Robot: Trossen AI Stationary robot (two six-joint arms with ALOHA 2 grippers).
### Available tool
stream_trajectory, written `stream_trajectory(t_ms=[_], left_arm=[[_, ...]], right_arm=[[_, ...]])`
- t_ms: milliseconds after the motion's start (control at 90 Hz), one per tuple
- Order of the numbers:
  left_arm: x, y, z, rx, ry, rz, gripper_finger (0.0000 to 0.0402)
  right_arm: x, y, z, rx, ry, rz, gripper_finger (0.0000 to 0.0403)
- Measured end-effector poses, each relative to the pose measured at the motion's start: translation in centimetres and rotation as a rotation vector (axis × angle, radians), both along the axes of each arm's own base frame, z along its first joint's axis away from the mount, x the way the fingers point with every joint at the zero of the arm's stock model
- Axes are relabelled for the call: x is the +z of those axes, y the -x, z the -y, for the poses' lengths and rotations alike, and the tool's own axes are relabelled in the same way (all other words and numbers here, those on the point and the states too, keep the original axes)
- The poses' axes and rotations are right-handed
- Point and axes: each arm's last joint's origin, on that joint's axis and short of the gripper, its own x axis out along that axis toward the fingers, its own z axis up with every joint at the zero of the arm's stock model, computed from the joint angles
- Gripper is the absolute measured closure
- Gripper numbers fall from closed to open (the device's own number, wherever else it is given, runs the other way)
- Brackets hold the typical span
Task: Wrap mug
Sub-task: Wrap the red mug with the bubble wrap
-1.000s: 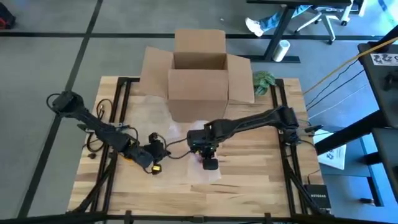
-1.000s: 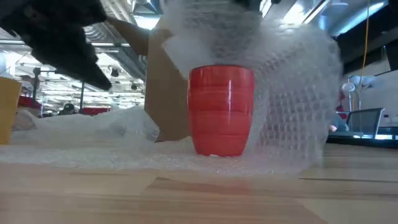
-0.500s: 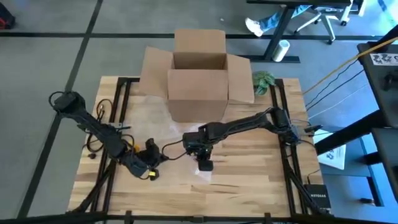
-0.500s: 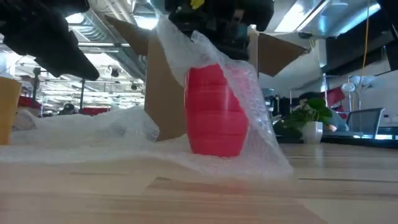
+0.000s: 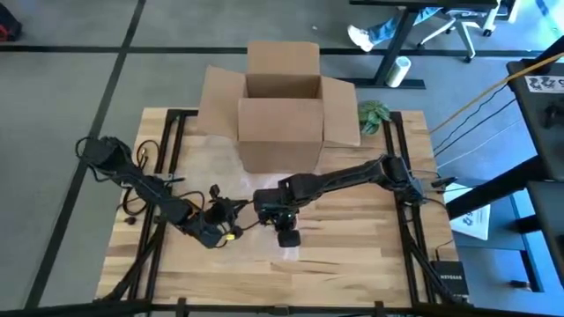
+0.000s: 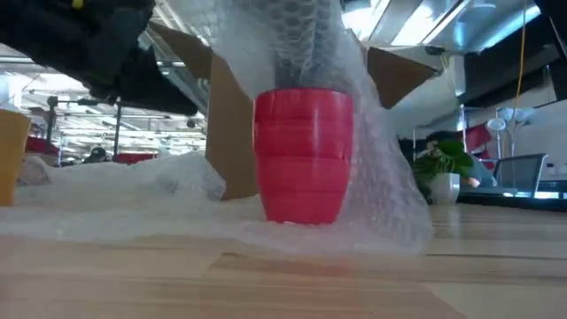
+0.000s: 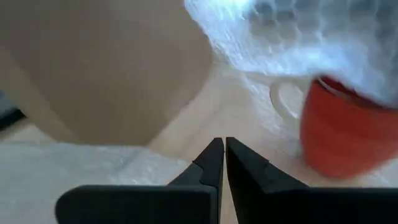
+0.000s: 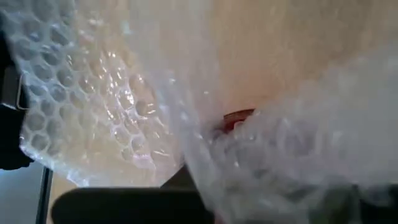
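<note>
While draping bubble wrap [image 6: 310, 53] over mug [image 6: 303, 155]: right gripper [image 5: 284, 231] clamping wrap, left gripper [image 7: 224, 149] closed empty; next, tuck around.

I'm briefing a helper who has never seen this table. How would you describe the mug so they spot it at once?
Start at the open cardboard box at the table's far side. On the sheet of bubble wrap spread in front of it stands the mug, upright, with wrap draped over its top and down one side. It is the only bright red thing there, ribbed, with a white handle.
</note>
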Motion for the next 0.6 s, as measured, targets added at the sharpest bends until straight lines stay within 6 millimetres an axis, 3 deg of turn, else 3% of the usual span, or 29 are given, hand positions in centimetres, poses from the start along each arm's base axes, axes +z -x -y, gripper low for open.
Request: stream_trajectory(t_ms=[278,600], left_arm=[[1.1,-0.9,-0.7,0.081,-0.081,0.062,0.0402],[2.1,-2.5,-1.8,-0.042,-0.104,0.045,0.0402]], right_arm=[[0.1,0.6,-0.4,0.012,0.004,-0.053,0.0403],[0.1,0.8,-0.9,0.024,-0.014,-0.061,0.0403]])
